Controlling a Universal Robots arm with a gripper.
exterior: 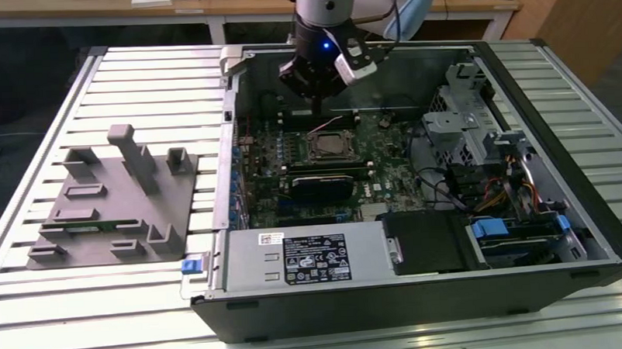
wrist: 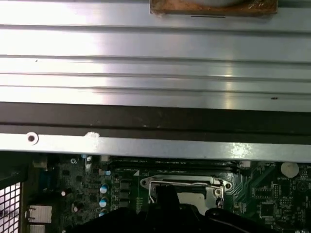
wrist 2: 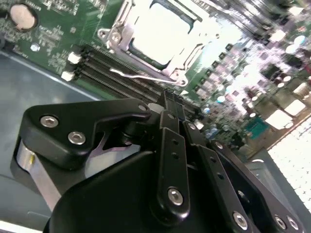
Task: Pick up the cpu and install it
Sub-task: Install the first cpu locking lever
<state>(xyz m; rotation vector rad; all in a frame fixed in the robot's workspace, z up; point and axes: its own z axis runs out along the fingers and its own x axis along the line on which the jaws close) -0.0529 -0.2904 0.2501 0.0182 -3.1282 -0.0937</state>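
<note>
The cpu (wrist 2: 158,30), a flat square chip with a silvery-white top, lies inside the metal socket frame (exterior: 329,145) on the green motherboard of the open computer case. Its pale top also shows within the socket frame in the first wrist view (wrist: 193,197). My gripper (exterior: 320,110) hangs just above the board at the far side of the socket, a little apart from the chip. In the second wrist view its black fingers (wrist 2: 167,104) sit close together with nothing between them. The socket's thin wire lever (wrist 2: 138,77) lies beside the frame.
The case walls (exterior: 227,146) ring the motherboard. A black block (exterior: 317,188) sits just near of the socket, the power supply (exterior: 304,256) at the front, drive cages and cables (exterior: 476,138) at the exterior view's right. A grey parts fixture (exterior: 115,201) stands on the slatted table.
</note>
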